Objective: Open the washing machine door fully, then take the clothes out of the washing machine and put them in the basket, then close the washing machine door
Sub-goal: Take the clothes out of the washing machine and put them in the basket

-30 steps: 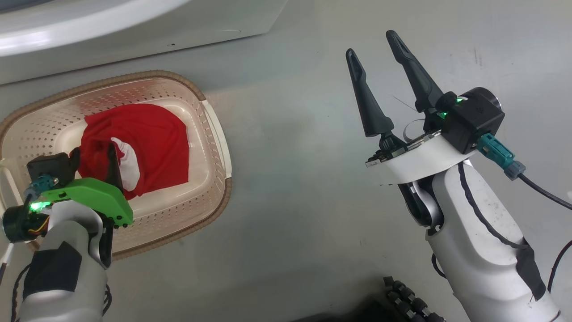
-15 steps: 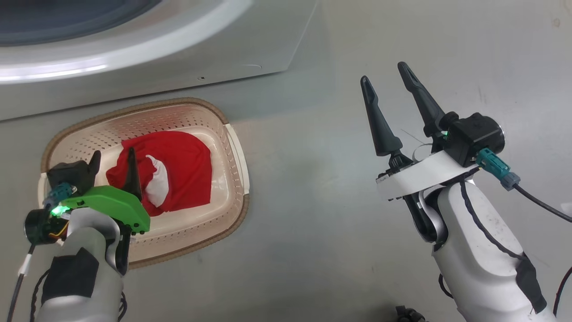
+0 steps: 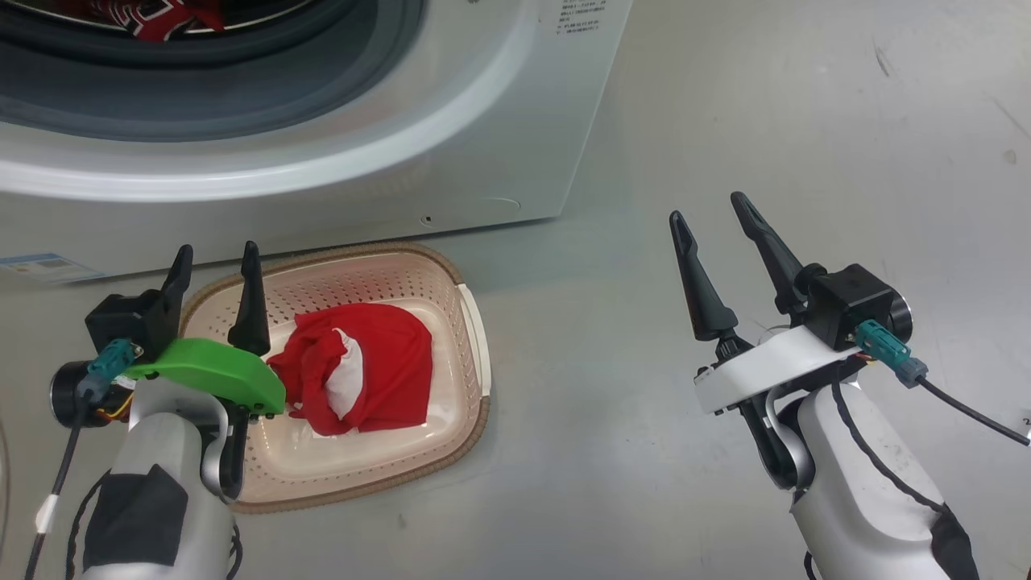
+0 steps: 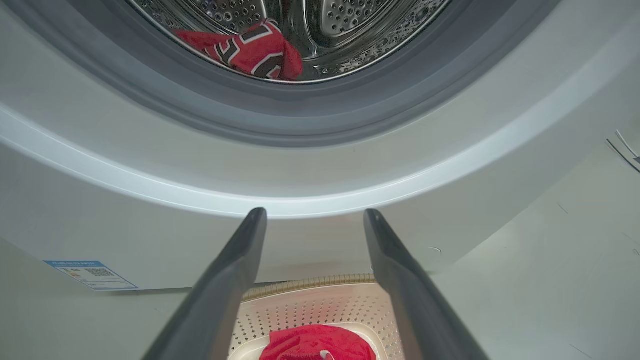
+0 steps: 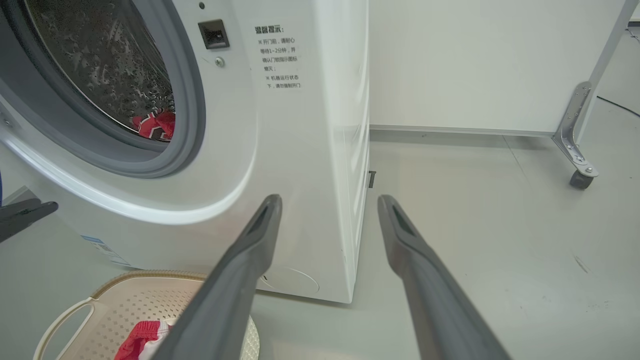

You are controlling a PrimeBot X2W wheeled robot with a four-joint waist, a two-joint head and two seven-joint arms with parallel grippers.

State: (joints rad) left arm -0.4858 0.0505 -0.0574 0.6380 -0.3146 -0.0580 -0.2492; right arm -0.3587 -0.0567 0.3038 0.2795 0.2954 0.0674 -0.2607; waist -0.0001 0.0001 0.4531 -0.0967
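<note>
**Head and wrist views, one moment.** The washing machine (image 3: 483,105), white and front-loading, occupies the far left. Its round opening stands uncovered, ringed by a grey gasket (image 4: 300,125). Inside the perforated steel drum (image 4: 350,20) a red jersey (image 4: 250,50) with black-and-white markings lies low at the front, just behind the gasket. A small blue label (image 3: 48,266) sits at the lower left of the machine's front. A printed notice (image 5: 280,57) is on the panel to the right of the opening.

The basket (image 3: 477,330), cream and perforated with a brown woven-look rim, stands on the grey floor (image 3: 725,121) just on the near side of the machine's base. A crumpled red garment (image 3: 387,379) with a white patch lies inside it, near the middle of its bottom.

The left gripper (image 3: 218,248) hovers above the left end of the basket. Its two dark fingers are spread apart and empty, pointing away toward the machine's front.

The right gripper (image 3: 708,207) hovers over the floor, well to the right of the basket and of the machine's front corner. Its fingers are likewise spread wide, holding and touching nothing.

In the right wrist view a caster (image 5: 580,179) on a metal bracket stands at the far right, below a white panel.
</note>
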